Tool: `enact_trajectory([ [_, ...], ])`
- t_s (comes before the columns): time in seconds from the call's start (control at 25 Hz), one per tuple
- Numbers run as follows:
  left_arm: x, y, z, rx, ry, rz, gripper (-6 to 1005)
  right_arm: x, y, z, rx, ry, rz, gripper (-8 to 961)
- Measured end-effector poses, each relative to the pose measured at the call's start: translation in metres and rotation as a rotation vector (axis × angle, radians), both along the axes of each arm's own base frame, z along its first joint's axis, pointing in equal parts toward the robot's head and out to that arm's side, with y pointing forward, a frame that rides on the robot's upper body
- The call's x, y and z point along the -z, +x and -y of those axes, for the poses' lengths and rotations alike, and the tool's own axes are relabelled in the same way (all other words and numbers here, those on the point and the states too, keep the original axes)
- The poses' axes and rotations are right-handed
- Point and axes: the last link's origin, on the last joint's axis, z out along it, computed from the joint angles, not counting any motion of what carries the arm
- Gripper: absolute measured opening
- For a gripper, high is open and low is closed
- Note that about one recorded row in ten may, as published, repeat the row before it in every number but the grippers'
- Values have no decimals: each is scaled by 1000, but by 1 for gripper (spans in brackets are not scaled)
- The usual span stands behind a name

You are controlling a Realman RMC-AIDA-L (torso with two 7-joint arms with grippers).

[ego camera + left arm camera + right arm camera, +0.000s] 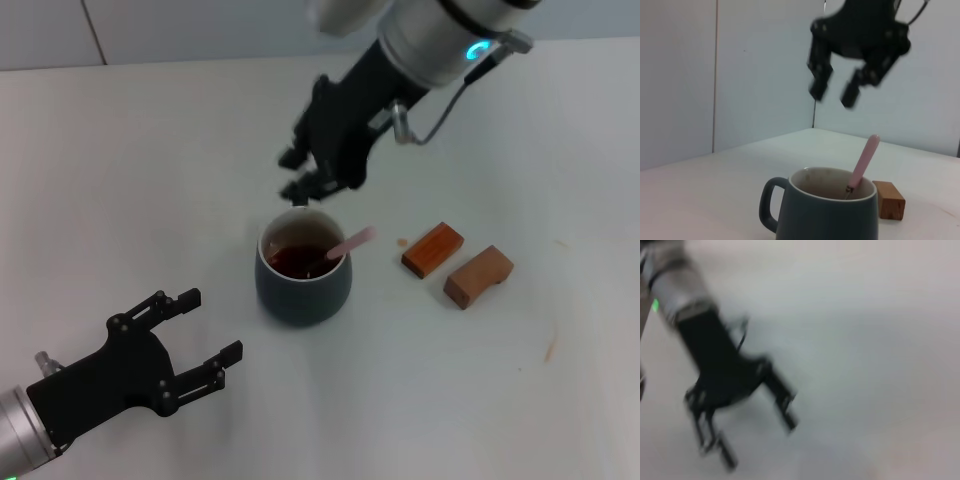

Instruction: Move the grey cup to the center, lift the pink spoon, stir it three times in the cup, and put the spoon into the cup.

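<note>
Left gripper [198,335]: low on the white table [150,180], near-left of the cup, fingers spread, holding nothing. Grey cup [303,268]: mid-table, holding dark liquid; the pink spoon [345,244] stands inside, handle leaning over the rim toward the right. Right gripper [297,172]: just above the cup's far rim, fingers parted, empty. Two wooden blocks [433,249], [479,276]: right of the cup.

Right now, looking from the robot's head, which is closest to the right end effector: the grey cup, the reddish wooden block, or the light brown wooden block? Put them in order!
From the right end effector:
1. grey cup, just below it.
2. reddish wooden block, to the cup's right.
3. light brown wooden block, farther right.
</note>
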Motion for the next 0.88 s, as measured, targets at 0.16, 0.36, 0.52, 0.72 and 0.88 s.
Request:
enact_trajectory([
  [0.16, 0, -1, 1, -2, 1, 0, 812, -17, 11, 9, -29, 65, -186, 320],
  [0.36, -1, -1, 1, -2, 2, -2, 812, -36, 39, 31, -79, 92, -494, 320],
  [0.52, -1, -1, 1, -2, 2, -2, 812, -45, 81, 52, -60, 142, -789, 319],
  [0.72, -1, -1, 1, -2, 1, -3, 812, -38, 138, 68, 49, 184, -903, 430],
  [0.88, -1, -1, 1, -2, 1, -3, 812, -32, 168, 82, 85, 213, -962, 564],
])
